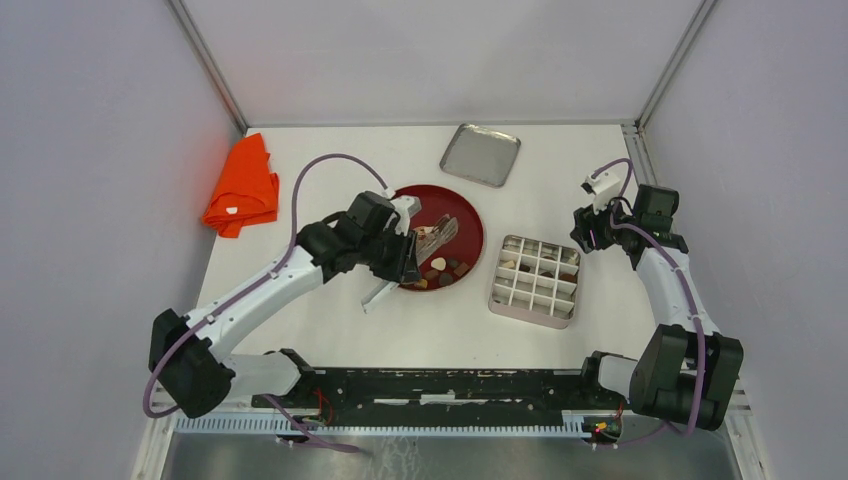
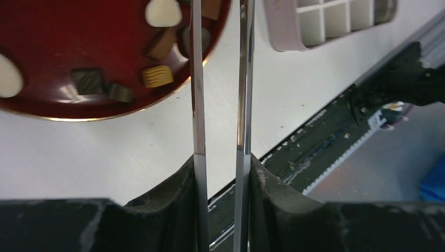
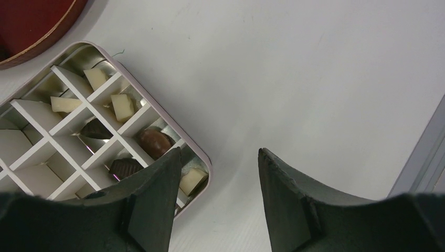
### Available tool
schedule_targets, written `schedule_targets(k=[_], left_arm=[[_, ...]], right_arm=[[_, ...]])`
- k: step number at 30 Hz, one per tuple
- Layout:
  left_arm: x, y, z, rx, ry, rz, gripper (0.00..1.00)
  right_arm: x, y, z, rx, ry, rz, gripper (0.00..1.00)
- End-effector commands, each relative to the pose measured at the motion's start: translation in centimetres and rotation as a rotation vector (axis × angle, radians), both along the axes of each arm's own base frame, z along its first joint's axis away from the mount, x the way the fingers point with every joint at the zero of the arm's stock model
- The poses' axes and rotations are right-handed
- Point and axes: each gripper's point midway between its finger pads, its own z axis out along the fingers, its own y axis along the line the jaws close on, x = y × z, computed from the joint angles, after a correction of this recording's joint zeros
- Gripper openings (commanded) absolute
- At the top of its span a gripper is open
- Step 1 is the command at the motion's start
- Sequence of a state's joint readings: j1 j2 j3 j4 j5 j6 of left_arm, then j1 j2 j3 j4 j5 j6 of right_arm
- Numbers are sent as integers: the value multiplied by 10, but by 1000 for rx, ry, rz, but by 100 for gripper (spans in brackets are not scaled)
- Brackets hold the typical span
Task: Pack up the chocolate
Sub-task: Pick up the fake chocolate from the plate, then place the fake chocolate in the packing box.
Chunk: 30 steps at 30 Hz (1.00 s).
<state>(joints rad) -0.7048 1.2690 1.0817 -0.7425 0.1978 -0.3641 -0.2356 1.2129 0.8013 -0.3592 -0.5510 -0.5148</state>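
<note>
Chocolate pieces [image 1: 442,267], dark, tan and cream, lie on the red plate [image 1: 470,222]. My left gripper [image 1: 398,255] is shut on metal tongs [image 1: 384,289] whose arms reach over the plate. In the left wrist view the tongs [image 2: 197,105] run up between my fingers [image 2: 262,178], past a tan ridged piece [image 2: 157,76] and a cream piece [image 2: 163,11]; their tips are cut off at the top. The divided box [image 1: 497,300] holds several pieces, such as a brown oval [image 3: 155,142]. My right gripper [image 3: 219,151] hovers open and empty at the box's corner [image 3: 203,160].
A silver lid [image 1: 480,154] lies at the back of the table. An orange cloth [image 1: 242,187] sits at the far left. The black rail [image 1: 440,385] between the arm bases runs along the near edge. Grey walls close in both sides.
</note>
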Motion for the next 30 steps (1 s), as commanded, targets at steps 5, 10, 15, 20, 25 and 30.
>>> schedule_targets(k=[5,10,15,20,25,30], left_arm=[[-41,-75,14,-272,36,-235,2],[-56,-93,-3,-188,31,-294,2],[-62,-99,-17,-114,36,-308,2],[-56,-106,-16,-82,0,-309,2],[-50,-115,-12,-67,-23,-333,2],[-47,-112,-23,11,-25,-348,4]], right_arm=[[7,9,16,6,-49,81,61],[8,8,13,4,-40,81,62],[8,9,10,10,-28,86,61],[7,10,9,12,-23,87,61],[7,11,8,12,-21,91,61],[7,11,9,11,-22,92,62]])
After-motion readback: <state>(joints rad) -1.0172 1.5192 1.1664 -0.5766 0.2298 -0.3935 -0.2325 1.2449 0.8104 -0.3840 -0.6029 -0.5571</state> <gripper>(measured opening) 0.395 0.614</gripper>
